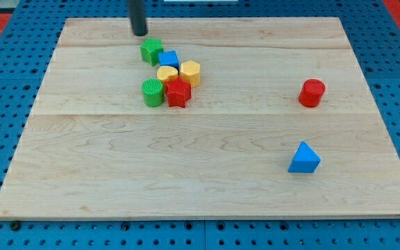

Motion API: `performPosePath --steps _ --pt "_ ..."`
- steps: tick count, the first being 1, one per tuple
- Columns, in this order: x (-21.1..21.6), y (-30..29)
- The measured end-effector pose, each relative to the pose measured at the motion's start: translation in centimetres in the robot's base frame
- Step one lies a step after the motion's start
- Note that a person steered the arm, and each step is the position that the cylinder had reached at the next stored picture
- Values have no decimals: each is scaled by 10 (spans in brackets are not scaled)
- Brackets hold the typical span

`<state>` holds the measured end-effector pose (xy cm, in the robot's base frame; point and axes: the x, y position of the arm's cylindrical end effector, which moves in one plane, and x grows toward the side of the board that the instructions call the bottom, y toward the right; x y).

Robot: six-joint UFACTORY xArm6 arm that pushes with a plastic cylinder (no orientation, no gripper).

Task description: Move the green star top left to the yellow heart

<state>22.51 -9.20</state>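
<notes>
My tip (139,32) sits just behind the green star (151,51). No jaws here, only a rod. Star looks light and slippery; I'd push its flat side.

Green star (151,51) flat on board, up-left of yellow heart (167,73).

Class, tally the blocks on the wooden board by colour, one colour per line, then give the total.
Green: 2 – green star, green cylinder
Blue: 2 – blue cube, blue triangle
Yellow: 2 – yellow heart, yellow hexagon
Red: 2 – red star, red cylinder
Total: 8
</notes>
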Motion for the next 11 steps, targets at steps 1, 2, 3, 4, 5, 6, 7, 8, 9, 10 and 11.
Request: performPosePath --steps 1,2,3,4,5,6,7,8,9,10,11 --pt "33 50" --pt "44 -21" --pt "50 -57" --pt "74 -14" --pt "97 11" --pt "70 2" --pt "66 2" --pt "80 9" --pt "41 109" --pt "80 232" --pt "154 313"
